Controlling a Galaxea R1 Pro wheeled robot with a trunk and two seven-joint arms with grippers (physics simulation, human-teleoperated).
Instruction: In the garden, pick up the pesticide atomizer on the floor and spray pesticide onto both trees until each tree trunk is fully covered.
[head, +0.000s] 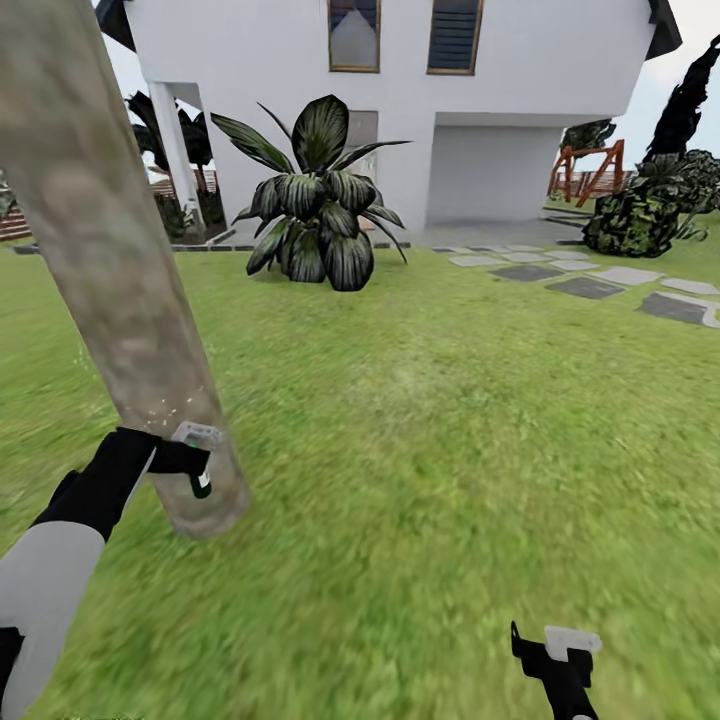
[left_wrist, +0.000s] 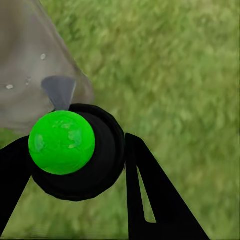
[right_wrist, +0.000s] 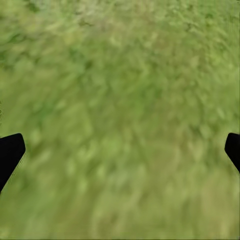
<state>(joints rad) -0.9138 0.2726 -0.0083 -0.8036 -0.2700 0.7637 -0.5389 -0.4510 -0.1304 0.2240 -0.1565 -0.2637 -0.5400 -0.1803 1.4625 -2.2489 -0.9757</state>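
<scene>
A thick pale grey-beige mottled tree trunk (head: 110, 280) leans up the left side of the head view, rooted in the grass (head: 420, 450). My left gripper (head: 186, 462) is shut on the pesticide atomizer (head: 197, 440), a small dark bottle with a white patch and a green spot, held right against the trunk's base. In the left wrist view the atomizer (left_wrist: 75, 150) shows a bright green ball on a black round body between my black fingers (left_wrist: 150, 200), with the trunk (left_wrist: 30, 70) just beyond, flecked with small white droplets. My right gripper (head: 557, 645) hangs open over bare grass (right_wrist: 120, 100).
A large dark-leaved plant (head: 315, 200) stands ahead before the white house (head: 520, 90). Grey stepping stones (head: 600, 280) run along the right, with dark bushes (head: 640, 215) and a red wooden frame (head: 590, 170) behind. Lawn spreads between the trunk and the stones.
</scene>
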